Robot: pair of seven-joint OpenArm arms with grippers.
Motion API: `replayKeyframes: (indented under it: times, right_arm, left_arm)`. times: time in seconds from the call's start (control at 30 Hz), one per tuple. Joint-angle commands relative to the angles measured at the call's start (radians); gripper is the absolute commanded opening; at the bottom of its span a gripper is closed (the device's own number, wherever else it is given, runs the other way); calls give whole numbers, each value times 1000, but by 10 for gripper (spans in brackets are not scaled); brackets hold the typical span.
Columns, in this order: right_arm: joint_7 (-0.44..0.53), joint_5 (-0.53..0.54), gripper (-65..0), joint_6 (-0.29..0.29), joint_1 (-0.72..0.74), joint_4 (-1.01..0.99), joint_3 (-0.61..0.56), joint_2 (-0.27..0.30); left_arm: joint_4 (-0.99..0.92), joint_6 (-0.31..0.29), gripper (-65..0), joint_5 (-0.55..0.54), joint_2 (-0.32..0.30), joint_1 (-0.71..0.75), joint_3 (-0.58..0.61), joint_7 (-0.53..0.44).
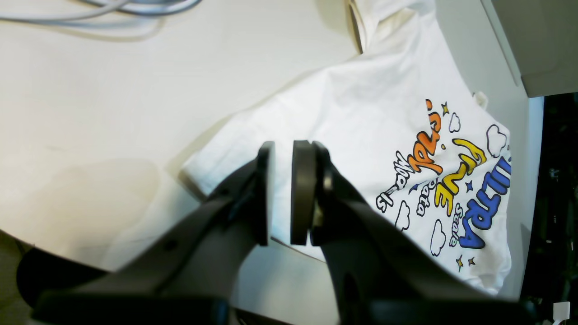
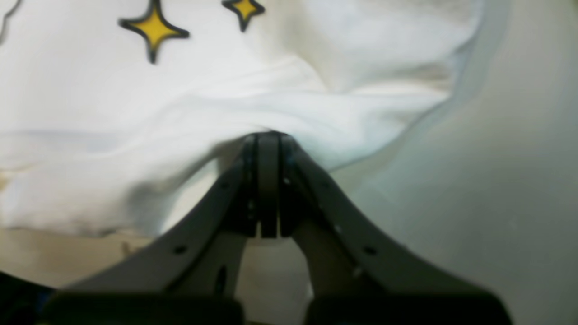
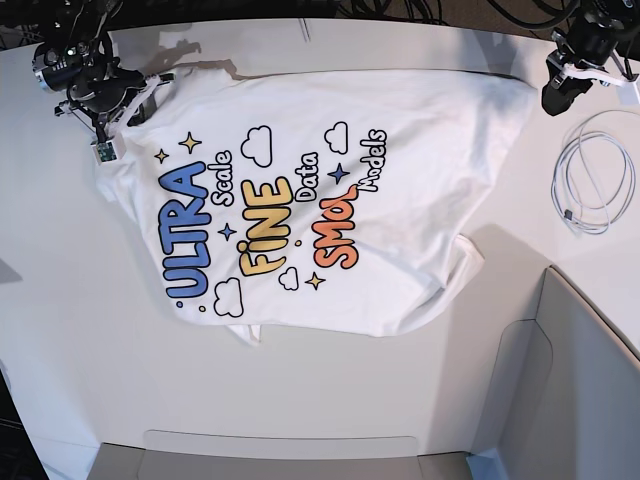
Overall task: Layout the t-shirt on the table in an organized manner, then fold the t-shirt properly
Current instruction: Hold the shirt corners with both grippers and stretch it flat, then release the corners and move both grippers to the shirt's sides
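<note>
We are looking down on a smooth white counter (image 3: 60, 330) with a curved far edge and dark cables beyond it. At the left of the base view our right arm's jaws (image 2: 268, 135) are sitting pressed together, pinching a fold of the t-shirt's (image 3: 330, 190) edge, close by two yellow stars.

The t-shirt is lying spread print-up across the middle of the counter, rumpled along its near edge. Its print is reading, left to right, "ULTRA" in blue, "Scale" in small white letters, "FINE" in yellow, "Data", "SMOL" in orange and "Models", with clouds and stars scattered around the words.

Toward the right our left arm's jaws (image 1: 280, 194) are hovering just beyond the shirt's far right corner with a narrow gap between them and nothing held. Beside them a coiled white cable (image 3: 592, 185) is lying on the bare counter, apart from the shirt. In the near right corner a grey angular bin (image 3: 570, 380) is standing, touching neither shirt nor cable.
</note>
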Motion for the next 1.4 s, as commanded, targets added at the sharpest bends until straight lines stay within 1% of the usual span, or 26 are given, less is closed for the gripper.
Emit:
replayKeyframes:
  times: [0.0,0.07,0.13,0.23,0.33,0.43,0.5,0.6,0.63,0.7,0.77,0.87,0.93,1.07,1.13,1.2,1.3,1.37]
  right_arm:
    - [5,27,-650,5,-6,18,15,8]
    - [5,90,-650,5,-34,18,24,10]
    - [8,156,-650,5,-59,18,40,25]
    - [8,307,-650,5,-97,18,52,51]
    - [8,434,-650,5,-112,18,52,111]
    - [9,532,-650,5,-92,16,49,146]
    - [6,552,-650,5,-40,16,49,152]
    - [5,549,-650,-1,34,10,47,152]
    - [5,537,-650,-1,66,9,44,151]
    - [5,495,-650,-1,132,9,29,146]
    - [5,400,-650,-1,215,-11,-42,149]
    - [6,247,-650,-1,345,-80,-149,140]
    - [9,170,-650,-1,419,-158,-191,116]
    - [9,103,-650,1,558,-303,-194,86]
    - [11,98,-650,1,626,-379,-191,86]
    - [11,98,-650,1,666,-439,-191,99]
    - [11,101,-650,1,695,-482,-195,102]
    - [9,101,-650,4,695,-482,-215,85]
  left_arm:
    - [15,1,-567,-21,-12,7,-5,1]
    - [15,1,-567,-21,-13,0,8,27]
    - [15,1,-567,-20,-13,-3,13,55]
    - [15,1,-567,-20,-12,-3,15,61]
    - [15,1,-567,-20,-12,-4,15,61]
    - [15,1,-567,-20,-12,-4,15,62]
    - [15,-3,-569,-20,-13,-4,16,62]
    - [15,-5,-628,-20,-30,-23,67,62]
    - [15,-5,-650,-20,-53,-39,101,62]
    - [12,-5,-650,-4,-104,-92,190,61]
    - [8,-5,-650,77,-144,-170,294,61]
    - [-38,-5,-650,254,-184,-286,400,62]
    - [-72,-5,-650,333,-190,-360,458,62]
    - [-158,-7,-650,422,-190,-490,536,55]
    - [-225,-7,-650,435,-190,-572,578,55]
    - [-278,-7,-650,438,-190,-635,599,53]
    - [-380,-7,-650,438,-187,-739,636,51]
    - [-476,-7,-650,438,-185,-808,665,51]
